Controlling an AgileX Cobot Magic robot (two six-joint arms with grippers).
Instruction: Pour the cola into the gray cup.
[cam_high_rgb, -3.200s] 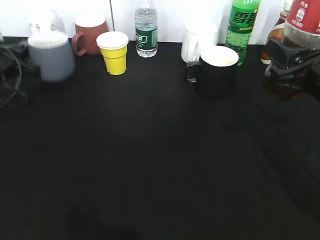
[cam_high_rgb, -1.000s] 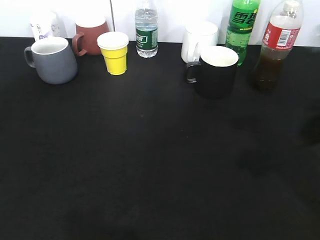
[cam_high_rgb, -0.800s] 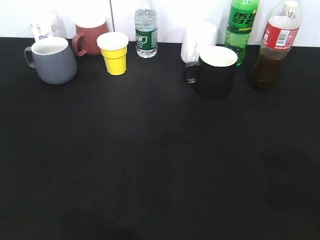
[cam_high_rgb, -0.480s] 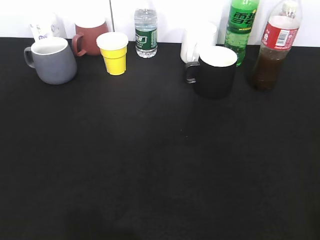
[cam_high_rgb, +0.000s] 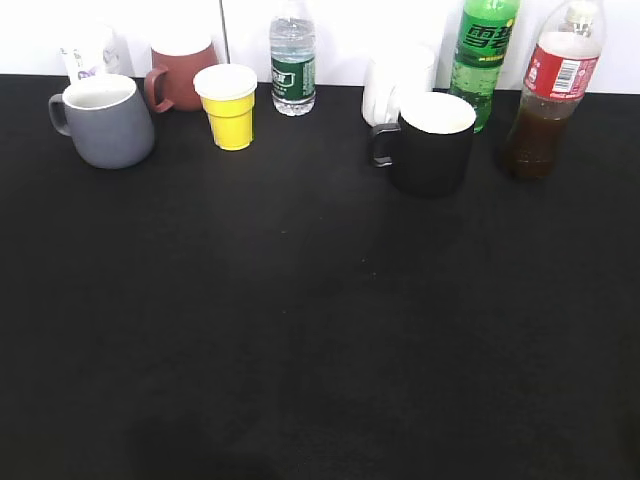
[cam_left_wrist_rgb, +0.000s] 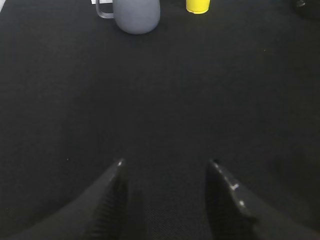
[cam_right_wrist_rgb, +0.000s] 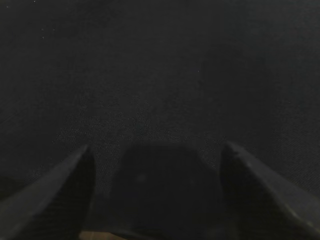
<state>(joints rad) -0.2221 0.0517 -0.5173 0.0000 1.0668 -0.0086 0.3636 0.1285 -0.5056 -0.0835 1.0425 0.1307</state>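
Observation:
The cola (cam_high_rgb: 548, 90), a clear bottle with a red label and dark liquid, stands upright at the back right of the black table. The gray cup (cam_high_rgb: 104, 121) stands at the back left, handle to the left; it also shows at the top of the left wrist view (cam_left_wrist_rgb: 134, 13). Neither gripper shows in the exterior view. My left gripper (cam_left_wrist_rgb: 166, 162) is open and empty over bare black cloth, well short of the gray cup. My right gripper (cam_right_wrist_rgb: 156, 148) is open and empty, well above bare black cloth.
Along the back stand a maroon mug (cam_high_rgb: 182, 75), a yellow paper cup (cam_high_rgb: 229, 105), a small water bottle (cam_high_rgb: 292, 62), a white mug (cam_high_rgb: 396, 82), a black mug (cam_high_rgb: 430, 142) and a green soda bottle (cam_high_rgb: 484, 55). A white wall is behind them.
Earlier the right gripper held the cola raised at the right and the gray cup was blurred at the left; now the cola stands on the table and both arms have left the exterior view.

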